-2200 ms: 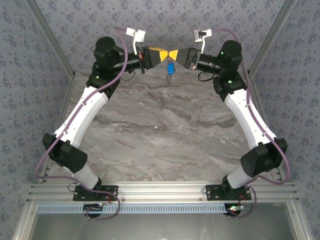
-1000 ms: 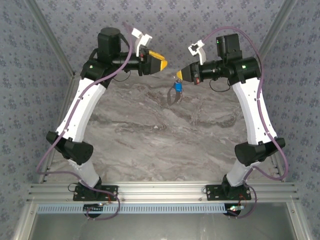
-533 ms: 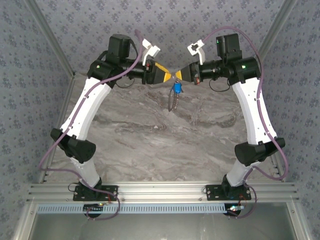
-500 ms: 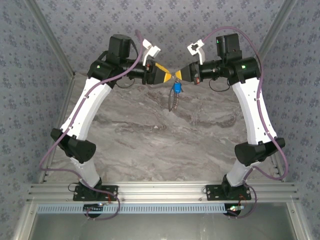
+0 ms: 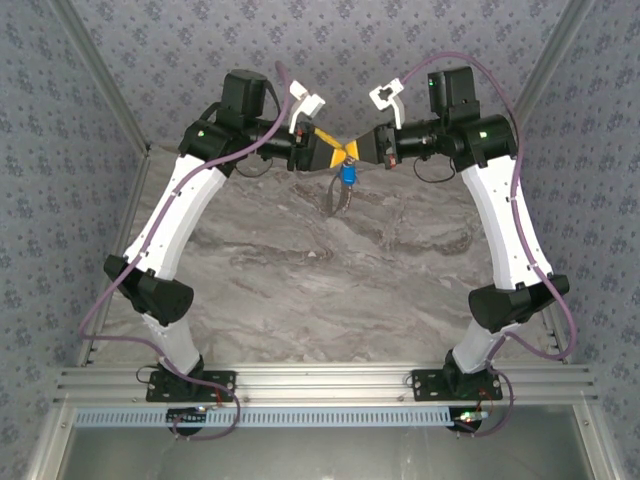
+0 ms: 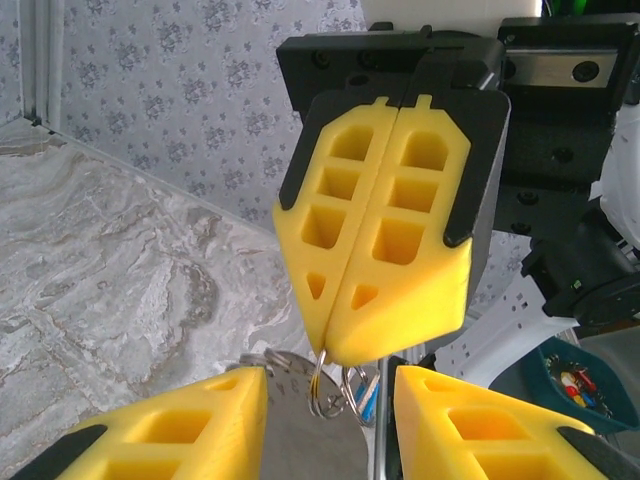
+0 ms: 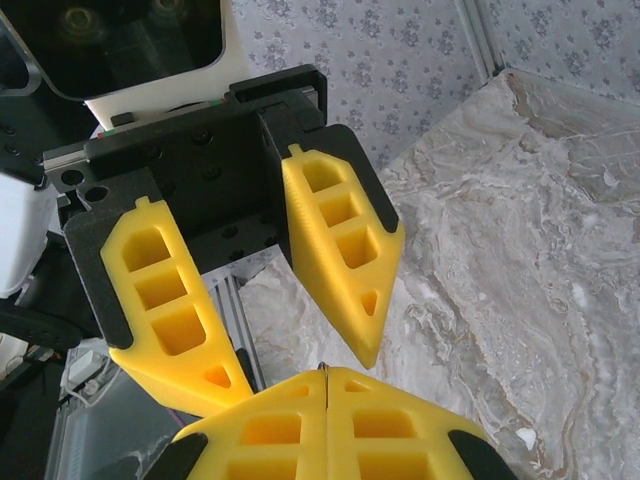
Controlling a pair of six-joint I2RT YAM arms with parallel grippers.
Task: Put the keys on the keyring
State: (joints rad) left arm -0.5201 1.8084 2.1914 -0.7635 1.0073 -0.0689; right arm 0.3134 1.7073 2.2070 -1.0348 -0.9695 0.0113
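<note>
Above the back of the table my right gripper (image 5: 358,151) is shut on a thin metal ring of the keyring (image 6: 322,388), pinched at its yellow tips (image 7: 324,374). From the ring hang a round metal tag (image 6: 300,430), the blue-headed key (image 5: 349,174) and a pale chain (image 5: 338,201). Facing it tip to tip, my left gripper (image 5: 338,150) is open. In the left wrist view its yellow fingers (image 6: 160,430) stand on either side of the tag and rings, and the right finger is apart from them. The key's blade hangs below its head.
The grey marble table (image 5: 320,280) lies below both grippers. Patterned walls close the back and sides, with metal corner posts (image 5: 100,80). An aluminium rail (image 5: 320,385) carries both arm bases at the near edge.
My left gripper has swung right from a gap away until its open fingers meet the right gripper's tips. The right gripper, with the key hanging, shifted slightly left.
</note>
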